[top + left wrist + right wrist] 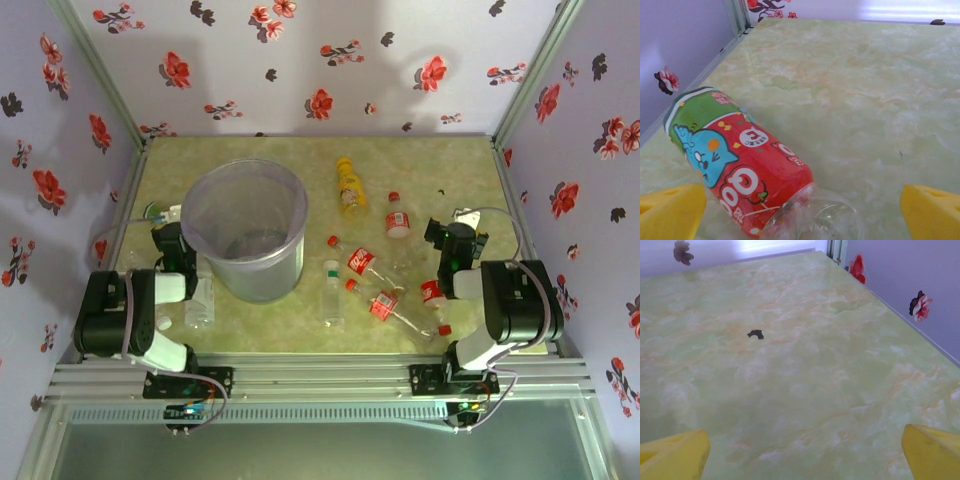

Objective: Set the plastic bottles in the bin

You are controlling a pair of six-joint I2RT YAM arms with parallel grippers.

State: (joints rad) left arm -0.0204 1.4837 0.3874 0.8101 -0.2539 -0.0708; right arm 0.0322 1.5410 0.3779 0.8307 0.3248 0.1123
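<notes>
The surface (420, 160) is marbled pale green. The walls (300, 60) are printed lilac with red and black flowers. The bin (255, 278) is tinted grey, one bottle (349, 186) coloured yellow.

The top camera is looking steeply down on the whole bench (420, 160) from above and behind the arm bases (188, 382), which are sitting at 6 o'clock. Each wrist camera is skimming low and close over the bench past its own yellow fingertips (670, 212), the left facing the corner (742, 20) at 11 o'clock, the right facing 1 o'clock. The right wrist and top views are sharing a black speck (755, 334) on the bench.
</notes>
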